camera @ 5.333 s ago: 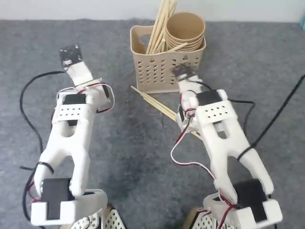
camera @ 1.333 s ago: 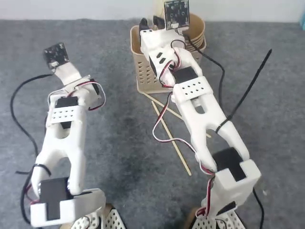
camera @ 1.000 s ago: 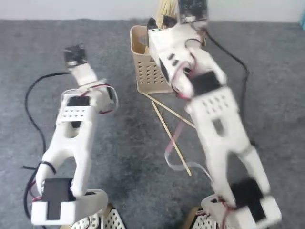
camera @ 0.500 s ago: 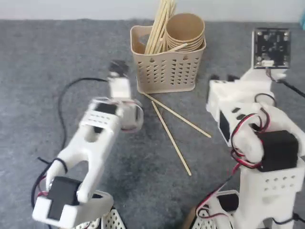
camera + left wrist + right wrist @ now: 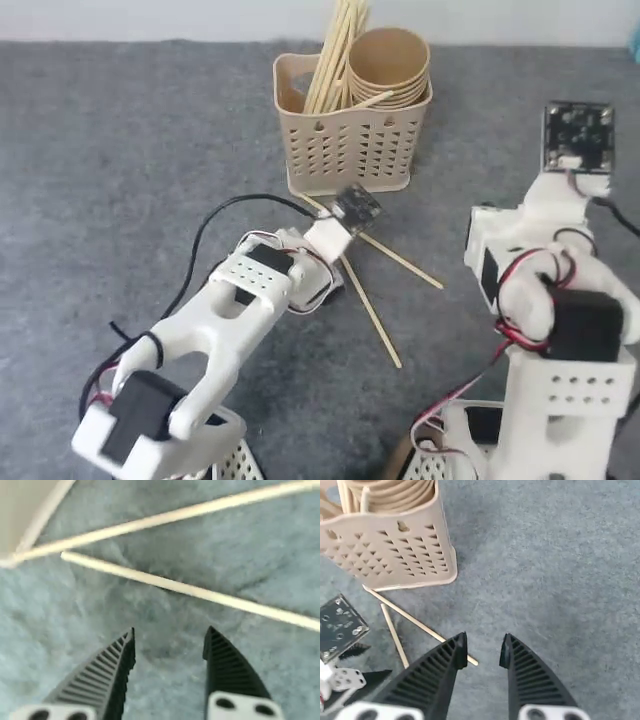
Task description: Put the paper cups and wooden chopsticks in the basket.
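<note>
The left arm point(image 5: 262, 290) hides part of the loose chopsticks point(image 5: 375, 318); the bundled chopsticks point(image 5: 335, 50) are cropped above.

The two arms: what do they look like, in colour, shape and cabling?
The left arm and the right arm are white plastic, with black motors, perforated plates, black cables and thin red wires. The left hand and the right hand each have two black, ribbed, pointed fingers on white bases.

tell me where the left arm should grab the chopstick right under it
Probably mid-shaft of the nearer chopstick, from straight above: it lies flat on the carpet, and there it is clear of the other chopstick. The open left end effector is set nearly along the shaft, so turn the wrist to straddle it crosswise.
</note>
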Tool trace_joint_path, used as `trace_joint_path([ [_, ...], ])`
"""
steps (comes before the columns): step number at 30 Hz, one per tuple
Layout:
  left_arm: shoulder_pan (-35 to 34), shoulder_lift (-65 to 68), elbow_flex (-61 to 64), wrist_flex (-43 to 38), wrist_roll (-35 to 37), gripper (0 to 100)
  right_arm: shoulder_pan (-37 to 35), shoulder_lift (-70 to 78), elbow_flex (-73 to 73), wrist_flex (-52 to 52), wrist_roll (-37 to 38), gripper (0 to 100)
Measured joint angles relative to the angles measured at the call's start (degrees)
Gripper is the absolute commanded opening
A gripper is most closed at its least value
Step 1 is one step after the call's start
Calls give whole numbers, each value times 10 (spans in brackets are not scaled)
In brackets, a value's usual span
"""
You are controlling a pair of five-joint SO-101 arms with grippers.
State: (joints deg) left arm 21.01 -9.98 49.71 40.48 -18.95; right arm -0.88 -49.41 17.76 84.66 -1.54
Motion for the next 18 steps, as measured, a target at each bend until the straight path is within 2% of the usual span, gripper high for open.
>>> trace_joint_path([
  [4,13,-48,31,-10,-69,210,0,-41,70,-26,11,123],
  [10,61,-204,128,-8,-250,211,14,-89,146,-43,11,123],
  [12,81,-256,142,20,-292,211,35,-101,164,-49,11,123],
  [18,102,-287,130,55,-319,211,91,-137,244,-82,11,122],
])
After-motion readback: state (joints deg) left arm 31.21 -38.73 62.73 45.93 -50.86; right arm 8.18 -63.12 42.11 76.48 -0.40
